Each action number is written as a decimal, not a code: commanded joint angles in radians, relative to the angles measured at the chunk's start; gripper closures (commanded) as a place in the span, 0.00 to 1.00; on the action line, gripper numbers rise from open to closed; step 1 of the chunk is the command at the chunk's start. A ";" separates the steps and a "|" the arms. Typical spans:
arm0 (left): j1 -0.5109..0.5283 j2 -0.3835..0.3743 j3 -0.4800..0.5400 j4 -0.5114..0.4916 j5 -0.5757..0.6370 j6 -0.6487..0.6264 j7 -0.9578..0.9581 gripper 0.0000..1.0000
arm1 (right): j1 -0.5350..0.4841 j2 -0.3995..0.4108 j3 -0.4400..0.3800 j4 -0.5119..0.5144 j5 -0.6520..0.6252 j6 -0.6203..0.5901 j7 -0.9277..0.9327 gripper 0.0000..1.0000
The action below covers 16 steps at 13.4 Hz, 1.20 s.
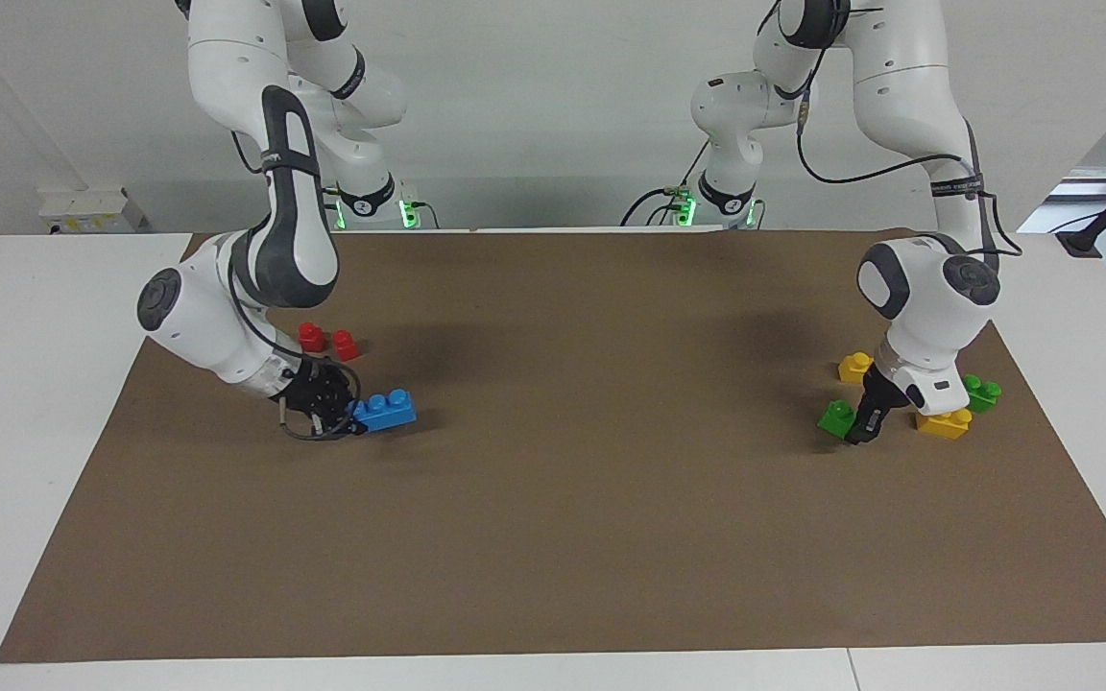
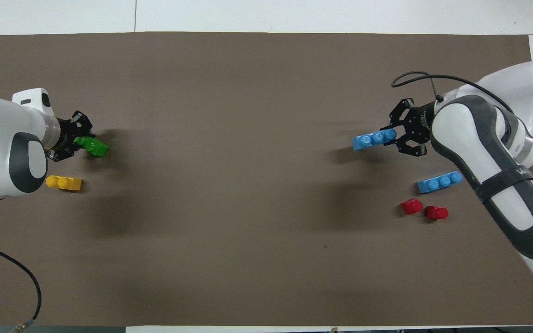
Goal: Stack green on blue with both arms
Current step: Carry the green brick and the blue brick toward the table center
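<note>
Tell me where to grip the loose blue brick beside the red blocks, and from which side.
Come straight down and pinch the loose blue brick across its long side walls at the middle stud. It lies flat, studs up, offering parallel faces; the red blocks, nearer the robots, lie apart and likely leave finger room.

Green brick [image 1: 838, 416], blue brick [image 1: 386, 410], brown mat [image 1: 572, 499].

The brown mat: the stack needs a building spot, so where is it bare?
The middle of the brown paper mat lies bare. Crowded: around the long blue plastic brick and small red blocks; and around the green and yellow bricks.
</note>
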 commanded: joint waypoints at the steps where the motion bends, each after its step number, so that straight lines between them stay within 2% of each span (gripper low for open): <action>1: 0.000 -0.011 0.005 -0.023 -0.008 0.024 0.011 1.00 | 0.137 -0.034 -0.004 0.000 0.023 -0.009 0.158 1.00; 3: -0.011 -0.012 0.003 -0.010 -0.008 0.001 0.005 1.00 | 0.235 -0.038 -0.004 -0.012 0.023 0.043 0.326 1.00; 7: -0.072 -0.076 0.003 0.044 -0.008 -0.179 -0.049 1.00 | 0.346 -0.057 -0.004 -0.087 0.025 0.182 0.509 1.00; 9: -0.114 -0.110 0.005 0.043 -0.008 -0.218 -0.148 1.00 | 0.421 -0.058 -0.002 -0.139 0.025 0.312 0.586 1.00; 11: -0.167 -0.136 0.005 0.044 -0.008 -0.251 -0.280 1.00 | 0.473 -0.057 -0.004 -0.173 0.025 0.392 0.640 1.00; 14: -0.250 -0.184 0.003 0.041 -0.008 -0.297 -0.470 1.00 | 0.508 -0.035 -0.002 -0.181 0.041 0.436 0.681 1.00; 16: -0.312 -0.207 0.003 0.036 -0.008 -0.312 -0.591 1.00 | 0.554 -0.018 -0.002 -0.198 0.045 0.511 0.723 1.00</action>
